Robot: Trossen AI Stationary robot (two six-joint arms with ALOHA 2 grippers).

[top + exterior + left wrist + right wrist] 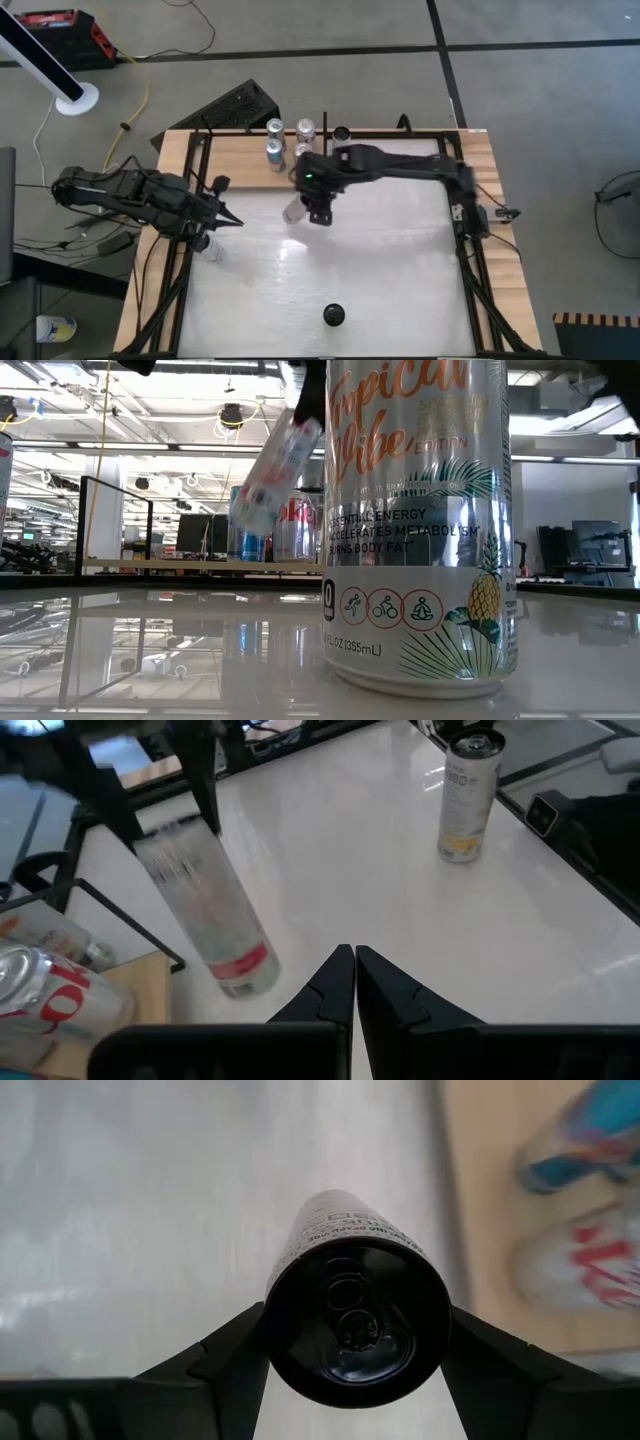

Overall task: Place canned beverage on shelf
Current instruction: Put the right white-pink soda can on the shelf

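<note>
My right claw (318, 212) grips a tilted can (296, 210) above the table (380, 270), its long axis slanting, the shelf (380, 160) just beyond; left claw (353, 982) pinched empty.

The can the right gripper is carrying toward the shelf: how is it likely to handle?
The slim can is clamped near its top by the right gripper and hangs tilted in the low view, so it may swing. Its smooth round wall looks slippery. Tall and narrow, it could tip if set down on the shelf crooked, and roll once over.
</note>
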